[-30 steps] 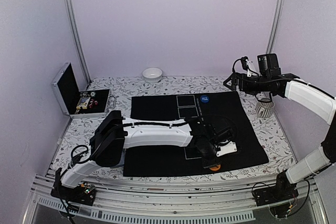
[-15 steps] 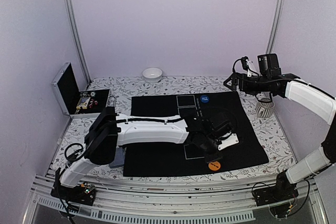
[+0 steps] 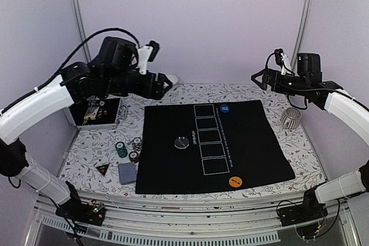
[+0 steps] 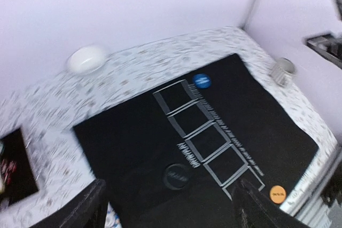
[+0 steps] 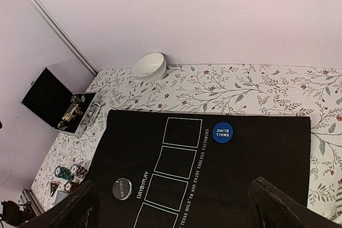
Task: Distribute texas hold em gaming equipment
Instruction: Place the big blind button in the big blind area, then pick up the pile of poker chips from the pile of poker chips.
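A black mat carries a blue disc, a dark disc at its middle and an orange disc near the front edge. Left of the mat stand small stacks of poker chips, with a black-red triangle marker and a grey-blue deck of cards. My left gripper hangs high over the back left, open and holding nothing. Its wrist view looks down on the dark disc between its fingers. My right gripper is raised at the back right, open and holding nothing.
The silver case lies open at the back left with more chips inside. A white bowl stands by the back wall, mostly hidden behind my left gripper in the top view. A white mesh cup stands right of the mat.
My left arm rose from low over the mat's near right to high at the back left and its jaws opened. The orange disc stays on the mat. The right arm shifted slightly.
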Action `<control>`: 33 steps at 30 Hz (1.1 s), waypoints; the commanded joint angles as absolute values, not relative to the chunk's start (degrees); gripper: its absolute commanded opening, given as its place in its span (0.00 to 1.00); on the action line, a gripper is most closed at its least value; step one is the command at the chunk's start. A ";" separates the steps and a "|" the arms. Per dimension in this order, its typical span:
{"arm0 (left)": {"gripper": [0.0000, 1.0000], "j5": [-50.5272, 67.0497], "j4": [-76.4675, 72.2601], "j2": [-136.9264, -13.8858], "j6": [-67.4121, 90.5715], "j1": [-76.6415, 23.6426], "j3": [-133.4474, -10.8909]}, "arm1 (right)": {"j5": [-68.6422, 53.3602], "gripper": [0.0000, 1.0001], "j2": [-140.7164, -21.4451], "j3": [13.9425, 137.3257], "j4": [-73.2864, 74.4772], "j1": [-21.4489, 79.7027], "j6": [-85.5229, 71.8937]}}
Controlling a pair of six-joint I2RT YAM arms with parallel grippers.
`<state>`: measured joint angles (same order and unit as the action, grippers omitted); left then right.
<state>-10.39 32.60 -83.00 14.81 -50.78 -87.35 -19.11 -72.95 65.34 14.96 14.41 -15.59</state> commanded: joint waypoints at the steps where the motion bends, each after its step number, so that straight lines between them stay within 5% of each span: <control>1: 0.87 -21.30 49.53 -75.28 29.72 -40.98 -78.09 | -22.15 0.99 -73.85 64.32 12.64 13.93 -15.13; 12: 0.98 -9.03 50.59 -68.85 31.35 -19.24 -60.01 | -30.77 0.99 -76.15 64.91 11.64 13.99 -16.03; 33: 0.93 -9.17 37.26 -87.39 21.94 -25.06 -53.49 | -30.34 0.99 -78.18 62.78 11.38 13.98 -19.57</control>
